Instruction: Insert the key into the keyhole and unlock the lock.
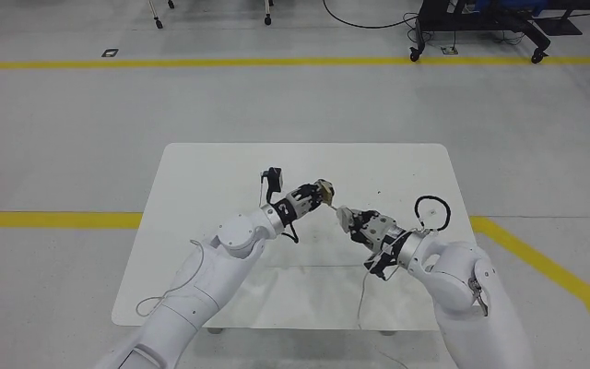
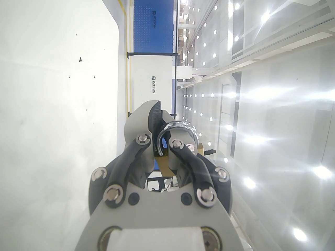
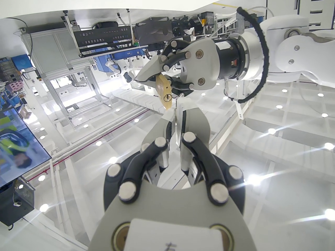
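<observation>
Padlock (image 3: 163, 90), one: brass body with a chrome shackle (image 2: 179, 127), held above the middle of the table (image 1: 212, 184) in the closed jaws of the left gripper (image 3: 150, 79). Its long axis runs out from the jaws, and the end face with the keyhole (image 3: 167, 96) is turned toward the right gripper (image 3: 179, 119). Key (image 3: 178, 113), one: thin and silvery, pinched in the right gripper's narrow jaws, blade pointing at the padlock, tip just beside it and outside the keyhole.

Top overhead, downward; wrist cameras close; lock (image 3: 163, 90) shared.
</observation>
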`<state>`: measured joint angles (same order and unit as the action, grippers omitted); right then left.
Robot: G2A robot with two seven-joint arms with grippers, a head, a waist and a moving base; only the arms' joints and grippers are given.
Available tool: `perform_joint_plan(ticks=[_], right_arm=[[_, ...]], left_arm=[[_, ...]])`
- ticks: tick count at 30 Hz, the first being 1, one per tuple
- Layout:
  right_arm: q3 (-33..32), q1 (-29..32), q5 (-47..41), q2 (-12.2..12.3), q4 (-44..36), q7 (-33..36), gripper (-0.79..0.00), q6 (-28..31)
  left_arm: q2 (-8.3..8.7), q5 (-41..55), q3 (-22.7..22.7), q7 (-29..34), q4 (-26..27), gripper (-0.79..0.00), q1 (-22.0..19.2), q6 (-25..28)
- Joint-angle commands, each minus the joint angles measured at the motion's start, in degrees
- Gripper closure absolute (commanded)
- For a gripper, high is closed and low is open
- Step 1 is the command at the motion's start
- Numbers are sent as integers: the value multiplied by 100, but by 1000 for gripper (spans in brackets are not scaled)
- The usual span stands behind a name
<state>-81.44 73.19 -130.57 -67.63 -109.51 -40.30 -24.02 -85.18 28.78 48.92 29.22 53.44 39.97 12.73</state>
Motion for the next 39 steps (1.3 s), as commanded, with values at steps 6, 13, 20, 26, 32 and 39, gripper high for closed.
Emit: perform_joint_plan(ticks=[6,13,20,26,32,39], right_arm=[[59,19,23,6,-5,76,0,94],[32,13,-83,15,6,92,0,230],[33,-17,-384,23,40,206,0,37],[33,-17,-384,23,40,206,0,37],[33,-17,-384,23,40,206,0,37],[-88,-92,-2192,10,368,-349,0,362]], left_arm=[[1,-369,65,-112,62,0,86,174],[-17,-437,148,-86,108,0,140,198],[-57,672,411,1002,-33,0,157,78],[-119,1855,640,2166,-698,0,-44,-531],[-127,1932,646,2226,-730,0,-66,-612],[-97,1735,691,2025,-463,0,85,-541]])
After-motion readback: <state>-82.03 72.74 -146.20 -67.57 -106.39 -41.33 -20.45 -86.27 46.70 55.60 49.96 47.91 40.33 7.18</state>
